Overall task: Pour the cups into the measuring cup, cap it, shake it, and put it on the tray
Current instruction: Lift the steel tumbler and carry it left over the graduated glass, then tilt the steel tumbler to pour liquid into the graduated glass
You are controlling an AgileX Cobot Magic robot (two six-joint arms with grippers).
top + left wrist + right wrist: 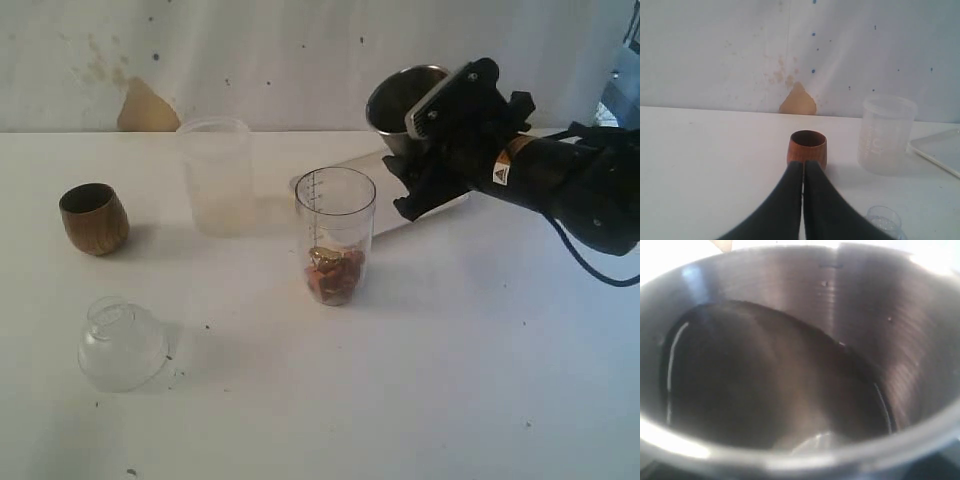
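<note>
The clear measuring cup (335,235) stands mid-table with brown and reddish pieces in its bottom. Behind and to its right, my right gripper (418,150) is shut on the steel tumbler (400,95) and holds it in the air, tilted. In the right wrist view the tumbler's dark inside (780,375) fills the picture and hides the fingers. The wooden cup (94,217) stands upright at the far left. My left gripper (803,162) is shut on nothing, its tips well away from the wooden cup (808,148). The white tray (390,212) lies behind the measuring cup, partly under the right arm.
A wide frosted cup (215,175) stands at the back, left of the measuring cup, and shows in the left wrist view (886,134). A clear domed cap (122,343) lies near the front left. A stained wall runs along the table's far edge.
</note>
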